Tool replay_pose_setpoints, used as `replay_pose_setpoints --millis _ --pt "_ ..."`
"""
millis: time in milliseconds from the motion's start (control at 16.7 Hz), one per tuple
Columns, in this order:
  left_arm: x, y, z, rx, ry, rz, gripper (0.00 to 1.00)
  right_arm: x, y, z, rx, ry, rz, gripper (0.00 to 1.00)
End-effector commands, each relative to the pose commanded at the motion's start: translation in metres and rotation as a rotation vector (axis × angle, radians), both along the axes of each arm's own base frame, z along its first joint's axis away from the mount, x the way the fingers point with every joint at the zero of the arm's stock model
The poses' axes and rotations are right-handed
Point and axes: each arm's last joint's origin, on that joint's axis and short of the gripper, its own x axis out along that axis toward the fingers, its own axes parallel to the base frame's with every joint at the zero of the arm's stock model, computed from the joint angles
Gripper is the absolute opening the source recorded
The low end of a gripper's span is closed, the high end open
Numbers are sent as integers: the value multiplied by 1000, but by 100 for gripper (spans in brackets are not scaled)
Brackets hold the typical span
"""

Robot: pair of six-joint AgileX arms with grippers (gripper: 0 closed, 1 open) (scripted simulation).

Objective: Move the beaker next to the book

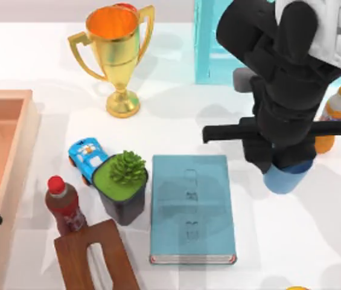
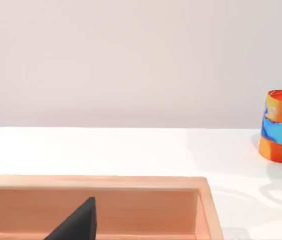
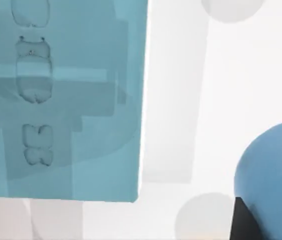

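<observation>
— What is the right arm doing?
— It is reaching down over the tabletop (image 1: 267, 254), its gripper (image 1: 286, 166) holding the beaker (image 1: 285, 178).
— And the beaker?
— Round, smooth blue, held up right of the book (image 1: 191, 208), apart from it. The book is lying flat, matte teal. The left gripper (image 2: 76, 222) is parking over the wooden tray (image 2: 131, 200).

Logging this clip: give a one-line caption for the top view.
Right arm's tool holding the blue beaker, right of the teal book.
</observation>
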Motion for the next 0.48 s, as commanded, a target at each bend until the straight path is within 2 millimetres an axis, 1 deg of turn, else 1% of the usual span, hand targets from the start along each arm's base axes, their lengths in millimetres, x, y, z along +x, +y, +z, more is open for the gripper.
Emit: replay_pose_setpoints --millis 180,480 --pt "0 0 0 0 0 0 100 -7 12 -8 -16 19 -49 0" --pt "0 0 0 0 0 0 100 -7 13 -9 -18 21 -55 0"
